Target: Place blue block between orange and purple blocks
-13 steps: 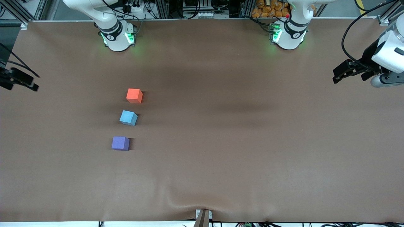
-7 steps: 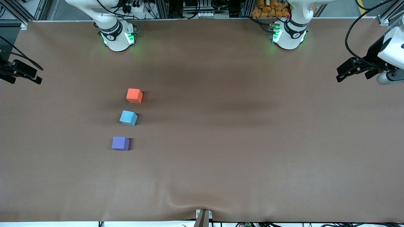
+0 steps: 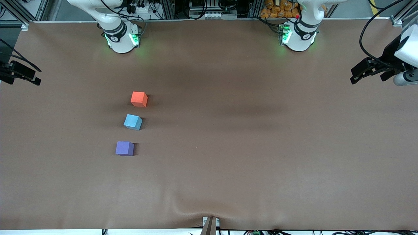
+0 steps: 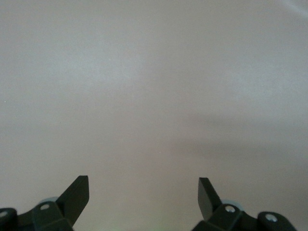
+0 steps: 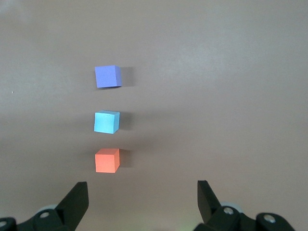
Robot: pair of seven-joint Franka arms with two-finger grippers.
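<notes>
Sitting on the table [image 3: 248,156]: blue block [image 3: 133,122] between orange block [image 3: 139,99] and purple block [image 3: 124,148], apart from both. Hovering over opposite table ends, fingers spread, empty: left gripper [image 3: 359,71], right gripper [image 3: 27,78].

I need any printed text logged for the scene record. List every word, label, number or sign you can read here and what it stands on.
None can be read.
blue block, orange block, purple block: plain faces, no print.
Brown table cover: no marks.
Small round marks on the two arm bases: too small to read.
</notes>
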